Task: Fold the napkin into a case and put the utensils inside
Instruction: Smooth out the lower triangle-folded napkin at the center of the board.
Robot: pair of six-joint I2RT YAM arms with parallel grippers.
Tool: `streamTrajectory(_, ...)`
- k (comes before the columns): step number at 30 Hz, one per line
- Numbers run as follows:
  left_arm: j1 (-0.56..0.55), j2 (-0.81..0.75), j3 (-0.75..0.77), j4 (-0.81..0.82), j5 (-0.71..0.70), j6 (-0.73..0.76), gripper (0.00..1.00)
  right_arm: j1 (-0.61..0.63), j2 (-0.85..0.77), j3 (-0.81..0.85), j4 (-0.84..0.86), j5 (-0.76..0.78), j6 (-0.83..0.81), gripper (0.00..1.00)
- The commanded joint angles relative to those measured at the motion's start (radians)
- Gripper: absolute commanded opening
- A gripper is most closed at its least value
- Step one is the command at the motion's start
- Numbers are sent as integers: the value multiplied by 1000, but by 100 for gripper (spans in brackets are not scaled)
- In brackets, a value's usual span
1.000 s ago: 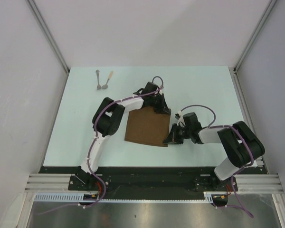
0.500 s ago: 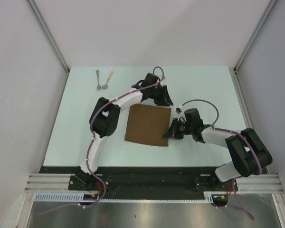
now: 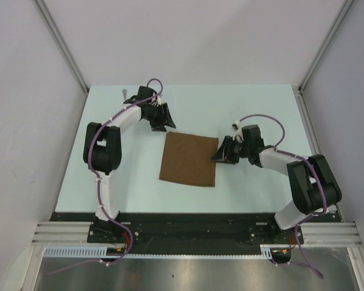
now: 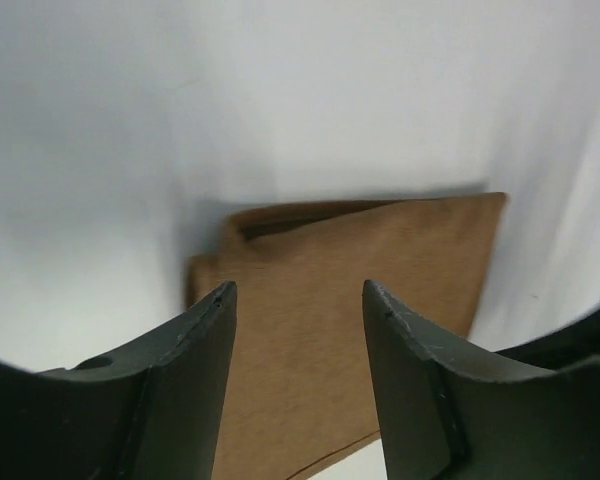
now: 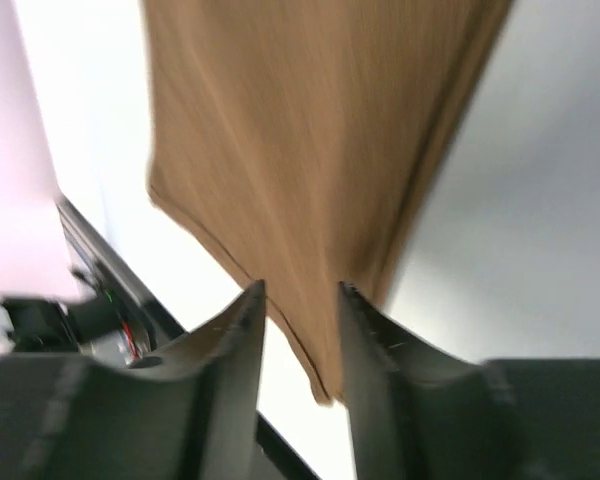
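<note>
Left fingers (image 4: 185,370): spread wide, with nothing held between them; the napkin (image 4: 350,300) is seen past the gap.
Left gripper (image 3: 165,122): held just beyond the napkin's far left corner, and no contact with the cloth is seen from above.
Right fingers (image 5: 230,380): parted by a narrow gap, in which the napkin's edge and one corner are seen. The wrist view is blurred, so contact with the cloth cannot be told.
Right gripper (image 3: 216,155): set at the napkin's right edge, about midway along it.
Napkin (image 3: 189,159): laid flat on the table (image 3: 261,109) as a brown rectangle between the two grippers. A second layer is shown by a dark slit at the corner nearest the left gripper.
Utensils (image 3: 125,92): placed well beyond the napkin, to its far left. Only a grey handle end is seen beside the left arm (image 3: 124,115); the rest is hidden behind it.
</note>
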Motion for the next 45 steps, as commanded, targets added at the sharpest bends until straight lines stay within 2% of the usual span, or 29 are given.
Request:
streamTrajectory(1, 12, 32, 41, -98, -63, 104, 58, -91, 60, 203, -68, 35, -78, 48)
streamTrajectory(4, 18, 64, 69, -102, -55, 110, 59, -131, 152, 294, -106, 39, -99, 59)
streamTrajectory(8, 21, 113, 104, -111, -44, 106, 58, -157, 250, 363, -96, 25, -98, 65)
streamTrajectory(13, 26, 121, 106, -114, -76, 113, 55, -165, 322, 406, -83, 20, -99, 66)
streamTrajectory(20, 38, 115, 66, -80, -58, 95, 49, -167, 390, 418, -14, 5, -84, 64)
streamTrajectory(24, 39, 114, 63, -72, -55, 87, 48, -164, 425, 441, -4, -11, -70, 55)
streamTrajectory(29, 46, 121, 61, -54, -32, 64, 38, -165, 450, 460, 6, 0, -69, 41)
streamTrajectory(31, 49, 124, 60, -48, -30, 55, 32, -165, 464, 469, 7, 8, -67, 32)
streamTrajectory(33, 53, 124, 54, -42, -33, 44, 28, -168, 470, 470, 12, 34, -69, 14)
streamTrajectory(36, 59, 111, 37, -31, -75, 34, 15, -177, 471, 467, 15, 75, -72, 0)
streamTrajectory(37, 61, 107, 31, -26, -84, 32, 7, -182, 468, 467, 12, 84, -76, 0)
streamTrajectory(39, 62, 101, 29, -28, -121, 28, 0, -187, 465, 467, 10, 95, -76, 0)
streamTrajectory(45, 64, 72, 28, -11, -147, 6, 0, -190, 456, 469, 12, 91, -89, 0)
